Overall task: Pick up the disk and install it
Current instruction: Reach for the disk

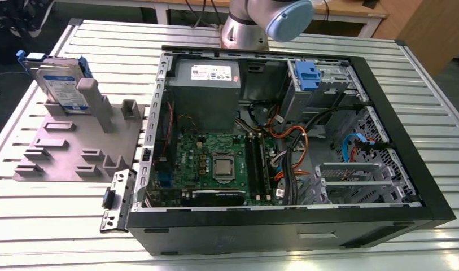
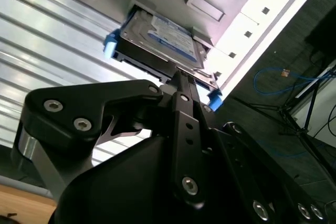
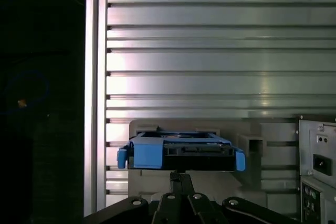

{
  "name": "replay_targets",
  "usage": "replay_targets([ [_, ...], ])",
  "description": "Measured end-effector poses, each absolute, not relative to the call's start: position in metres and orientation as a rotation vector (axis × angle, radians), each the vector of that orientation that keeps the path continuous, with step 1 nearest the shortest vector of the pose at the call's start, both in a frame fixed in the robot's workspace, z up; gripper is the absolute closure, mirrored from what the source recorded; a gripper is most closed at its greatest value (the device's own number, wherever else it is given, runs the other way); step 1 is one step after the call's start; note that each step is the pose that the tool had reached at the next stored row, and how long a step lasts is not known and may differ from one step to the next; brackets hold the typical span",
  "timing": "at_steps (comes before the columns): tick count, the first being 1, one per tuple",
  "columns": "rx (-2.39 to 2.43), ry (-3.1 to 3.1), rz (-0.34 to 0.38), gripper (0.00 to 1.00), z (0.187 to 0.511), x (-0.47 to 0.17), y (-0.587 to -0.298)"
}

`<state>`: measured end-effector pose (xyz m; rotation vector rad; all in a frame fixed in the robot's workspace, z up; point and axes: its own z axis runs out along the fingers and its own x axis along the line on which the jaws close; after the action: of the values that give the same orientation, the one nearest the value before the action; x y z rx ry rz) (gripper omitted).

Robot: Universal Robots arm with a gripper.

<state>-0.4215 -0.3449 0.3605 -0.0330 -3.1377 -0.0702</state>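
As one disk stands upright, one closed gripper faces it.

No print can be read: the white-and-blue label on the disk and the white sticker on the grey box carry marks too small to make out.

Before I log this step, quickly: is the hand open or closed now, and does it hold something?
Hand: closed, holding nothing. The disk stands in the grey holder.
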Motion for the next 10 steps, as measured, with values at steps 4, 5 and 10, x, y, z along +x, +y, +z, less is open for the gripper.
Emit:
replay_targets([
  [4, -0.033, -3.138, -0.070, 0.89, 0.360, -0.425, -0.345],
  [5, -0.033, -3.138, -0.070, 0.89, 0.359, -0.427, -0.345],
  [10, -0.033, -3.138, -0.070, 0.89, 0.358, -0.435, -0.344],
])
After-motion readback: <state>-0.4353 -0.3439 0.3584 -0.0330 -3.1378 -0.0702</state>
